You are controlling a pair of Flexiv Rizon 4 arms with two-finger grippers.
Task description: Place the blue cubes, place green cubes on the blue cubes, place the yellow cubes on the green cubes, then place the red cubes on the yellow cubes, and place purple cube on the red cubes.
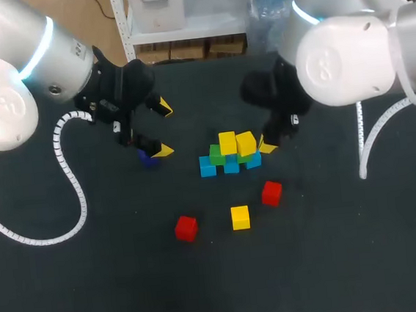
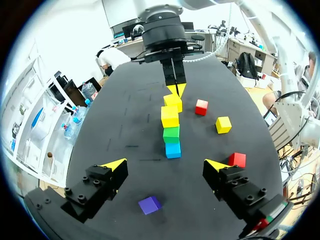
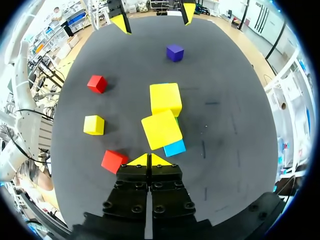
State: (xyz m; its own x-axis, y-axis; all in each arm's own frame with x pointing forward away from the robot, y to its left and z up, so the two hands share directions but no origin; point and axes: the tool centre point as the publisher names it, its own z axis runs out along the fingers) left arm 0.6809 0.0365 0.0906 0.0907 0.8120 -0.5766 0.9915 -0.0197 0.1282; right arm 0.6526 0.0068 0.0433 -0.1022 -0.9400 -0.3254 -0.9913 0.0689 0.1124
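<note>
Three blue cubes (image 1: 230,167) lie in a row mid-table, with green cubes (image 1: 216,154) on them and two yellow cubes (image 1: 227,142) on top. The right-hand yellow cube (image 3: 161,129) sits slightly askew. My right gripper (image 1: 267,146) is shut and empty, its tips (image 3: 148,160) just beside that cube. My left gripper (image 1: 163,128) hangs open at the left above the purple cube (image 1: 148,159), which lies under and between its fingers (image 2: 115,164). Two red cubes (image 1: 186,228) (image 1: 271,193) and a yellow cube (image 1: 240,217) lie loose nearer the front.
The table (image 1: 96,299) is a dark mat. My left arm's white coiled cable (image 1: 74,183) hangs over its left part, and the right arm's cable (image 1: 372,136) hangs at the right.
</note>
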